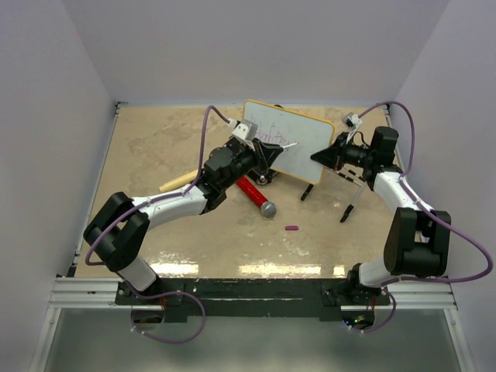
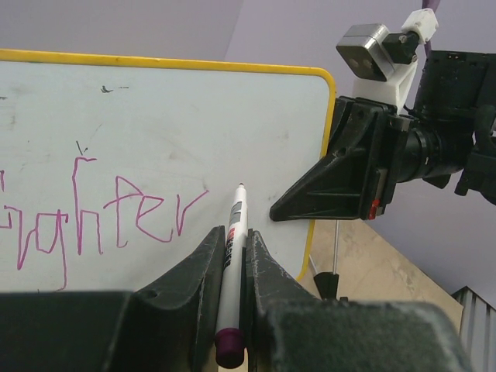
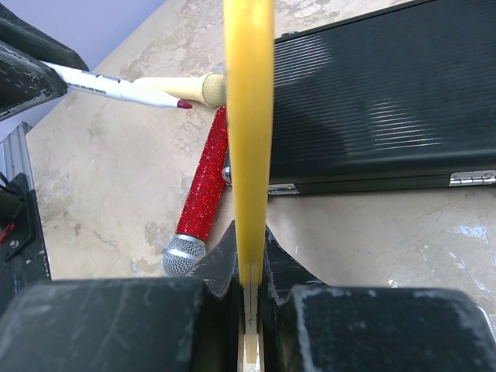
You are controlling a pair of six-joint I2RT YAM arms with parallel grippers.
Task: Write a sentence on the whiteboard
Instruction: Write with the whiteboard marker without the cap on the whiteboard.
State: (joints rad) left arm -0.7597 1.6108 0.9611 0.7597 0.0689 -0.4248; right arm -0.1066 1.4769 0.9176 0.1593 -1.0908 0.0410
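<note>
Left tool [image 2: 235, 239] tight around slim white marker [image 2: 238, 208], right tool [image 3: 248, 239] tight on yellow-rimmed whiteboard [image 3: 248, 116].

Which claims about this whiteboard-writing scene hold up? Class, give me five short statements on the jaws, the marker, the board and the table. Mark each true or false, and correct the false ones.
1. The left jaws are shut on a marker. True.
2. The whiteboard is blank. False: purple handwriting runs across it.
3. The right jaws clamp the whiteboard by its yellow rim. True.
4. The red glitter microphone is held up by an arm. False: it lies on the table.
5. The marker is capped. False: its tip is bare.
</note>
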